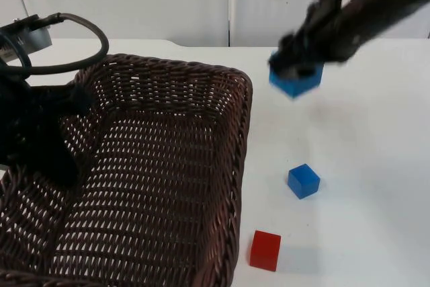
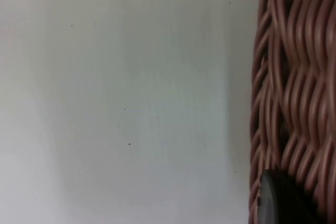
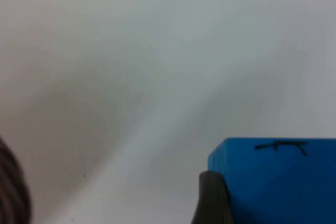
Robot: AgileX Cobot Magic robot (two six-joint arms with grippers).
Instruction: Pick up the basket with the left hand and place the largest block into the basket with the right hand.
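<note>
Top: left gripper [image 1: 50, 136] pinching basket [image 1: 201, 99] rim, keeping it steady for the drop; right gripper [image 1: 299, 65] carrying big block [image 1: 295, 80] above desk [image 1: 363, 166], just beside basket.
Left wrist: fingertip [image 2: 278, 200] pressing wicker.
Right wrist: finger [image 3: 212, 198] clamping block.

A lab bench: bare white table [image 1: 363, 139], grey partition wall [image 1: 134, 1].
</note>
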